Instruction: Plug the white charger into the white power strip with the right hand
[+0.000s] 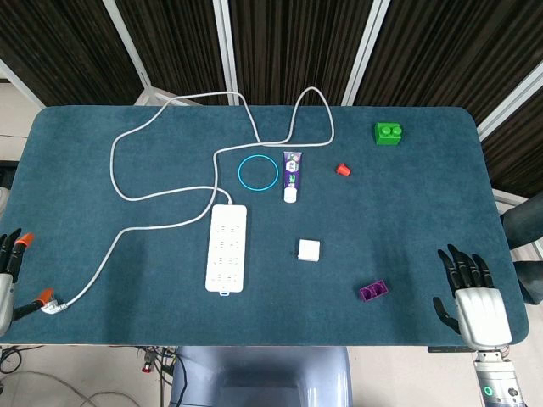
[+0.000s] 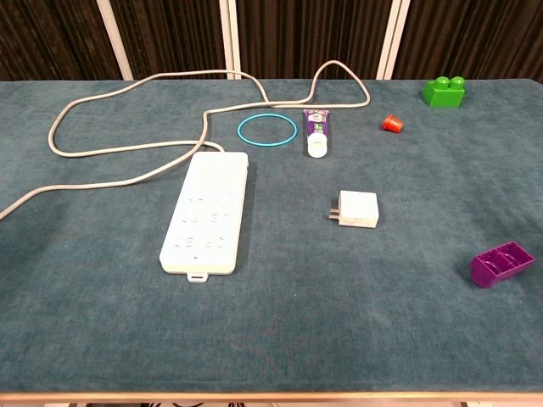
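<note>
Your right hand is raised, fingers apart and holding nothing, at the table's four-o'clock edge, well apart from the small white square plastic charger, which lies flat near the centre, just to the three-o'clock side of the long white plastic power strip. Grip the charger by its body so its prongs, pointing toward the strip, stay free, then turn them down over a socket. The left hand is cut off at the frame's edge, its grasp unreadable, and the strip's socket slots barely show.
</note>
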Controlling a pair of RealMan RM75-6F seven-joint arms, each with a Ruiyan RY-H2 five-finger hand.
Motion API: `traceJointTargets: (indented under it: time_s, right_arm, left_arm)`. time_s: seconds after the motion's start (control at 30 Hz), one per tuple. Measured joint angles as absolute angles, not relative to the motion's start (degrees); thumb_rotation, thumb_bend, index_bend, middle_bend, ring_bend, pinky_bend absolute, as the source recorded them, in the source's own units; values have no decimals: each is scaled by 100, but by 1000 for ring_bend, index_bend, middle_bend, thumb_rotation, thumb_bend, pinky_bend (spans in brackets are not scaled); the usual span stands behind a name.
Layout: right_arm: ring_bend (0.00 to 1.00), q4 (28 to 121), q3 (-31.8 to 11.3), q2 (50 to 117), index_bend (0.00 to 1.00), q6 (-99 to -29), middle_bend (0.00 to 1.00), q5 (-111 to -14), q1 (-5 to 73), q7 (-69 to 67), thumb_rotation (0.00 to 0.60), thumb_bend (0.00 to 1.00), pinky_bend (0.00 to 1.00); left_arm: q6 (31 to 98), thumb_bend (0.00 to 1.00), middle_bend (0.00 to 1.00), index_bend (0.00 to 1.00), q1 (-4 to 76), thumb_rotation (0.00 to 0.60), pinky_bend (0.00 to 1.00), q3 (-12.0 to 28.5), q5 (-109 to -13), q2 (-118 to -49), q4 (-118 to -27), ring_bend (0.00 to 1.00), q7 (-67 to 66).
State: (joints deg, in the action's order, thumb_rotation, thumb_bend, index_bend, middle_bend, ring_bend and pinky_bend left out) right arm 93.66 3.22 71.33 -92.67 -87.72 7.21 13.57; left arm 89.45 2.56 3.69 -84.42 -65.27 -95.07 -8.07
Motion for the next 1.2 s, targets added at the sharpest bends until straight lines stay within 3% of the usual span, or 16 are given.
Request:
traceJointTargets:
  time_s: [0.8,0.9,0.93,1.0,1.1,1.2]
  right_arm:
    - [142,9394,82,7227,8,-9135,45,-8902,545,1480,600,414,93]
    - [164,9410,74,7227,8,-9109,59,-8928,533,1476,600,414,133]
    - [184,9415,75,7229,8,-9095,89,-8937,532,1475,600,414,157]
    - [328,9433,73,7238,9,-9068,295,-8967,531,1462,600,414,297]
    - [683,9468,29,7283,16,-9065,675,-8987,542,1378,600,453,681]
    - [820,9567,-23,7284,16,-8928,810,-9000,625,1394,600,638,817]
  left_arm:
    - [8920,154,0,106,221,600,0,383,-8372,-6381,-9551,0,-619]
    - [8939,153,0,106,215,600,0,382,-8394,-6376,-9555,0,-603]
    - [8944,153,0,106,213,600,0,381,-8399,-6376,-9552,0,-598]
    - [8942,153,0,105,212,600,0,380,-8401,-6376,-9552,0,-594]
    - [8940,154,0,106,220,600,0,383,-8410,-6390,-9548,0,-606]
    - [8900,154,0,106,243,600,0,381,-8411,-6427,-9531,0,-663]
